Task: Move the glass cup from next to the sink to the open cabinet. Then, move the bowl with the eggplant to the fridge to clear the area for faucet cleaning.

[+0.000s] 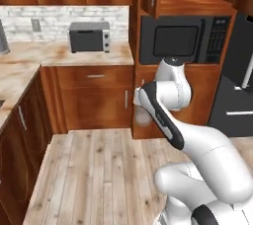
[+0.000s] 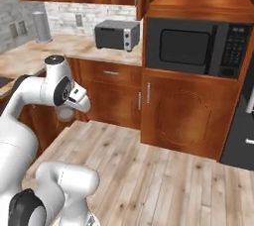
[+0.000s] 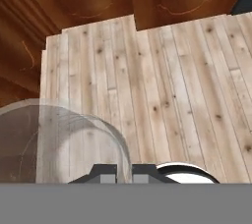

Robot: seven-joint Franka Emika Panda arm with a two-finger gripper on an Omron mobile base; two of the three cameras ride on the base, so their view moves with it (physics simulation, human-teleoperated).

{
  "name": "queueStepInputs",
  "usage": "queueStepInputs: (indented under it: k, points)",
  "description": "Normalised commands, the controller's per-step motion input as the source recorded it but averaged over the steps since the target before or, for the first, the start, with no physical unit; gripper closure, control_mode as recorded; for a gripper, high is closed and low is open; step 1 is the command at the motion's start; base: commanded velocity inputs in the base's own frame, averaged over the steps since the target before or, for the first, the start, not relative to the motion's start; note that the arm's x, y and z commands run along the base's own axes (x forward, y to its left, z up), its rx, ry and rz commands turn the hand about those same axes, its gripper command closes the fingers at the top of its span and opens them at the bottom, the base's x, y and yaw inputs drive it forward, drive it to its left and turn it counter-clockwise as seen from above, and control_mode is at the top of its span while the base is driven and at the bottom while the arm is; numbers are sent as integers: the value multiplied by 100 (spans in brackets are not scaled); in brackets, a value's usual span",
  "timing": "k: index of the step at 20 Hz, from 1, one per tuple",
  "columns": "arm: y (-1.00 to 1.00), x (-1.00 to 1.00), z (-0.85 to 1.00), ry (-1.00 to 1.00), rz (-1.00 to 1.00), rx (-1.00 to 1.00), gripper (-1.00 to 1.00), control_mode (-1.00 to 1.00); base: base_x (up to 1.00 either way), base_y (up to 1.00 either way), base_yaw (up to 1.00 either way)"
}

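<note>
The glass cup (image 3: 59, 142) is held at its rim between the closed jaws of the gripper (image 3: 124, 171) — it hangs below the hand, above the plank floor (image 3: 167, 80). In the right base view the cup (image 2: 66, 114) is seen low in front of the brown cabinets (image 2: 114, 98), well below the toaster (image 2: 117, 34) and microwave (image 2: 196, 46).

Arm (image 1: 165, 103) carries glass cup (image 1: 142, 116) (floor below).
</note>
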Motion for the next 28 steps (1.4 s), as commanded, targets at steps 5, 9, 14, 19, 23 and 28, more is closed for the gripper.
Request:
queueStepInputs:
  k: [5,9,14,19,23,28]
  points:
    - [0,0,0,0,0,0,100,100,100,-100,-19]
    - [0,0,0,0,0,0,100,100,100,-97,-26]
    - [0,0,0,0,0,0,100,100,100,-18,-46]
    - [0,0,0,0,0,0,100,100,100,39,-49]
    - [0,0,0,0,0,0,100,100,69,37,-19]
    - [0,0,0,0,0,0,100,100,30,14,22]
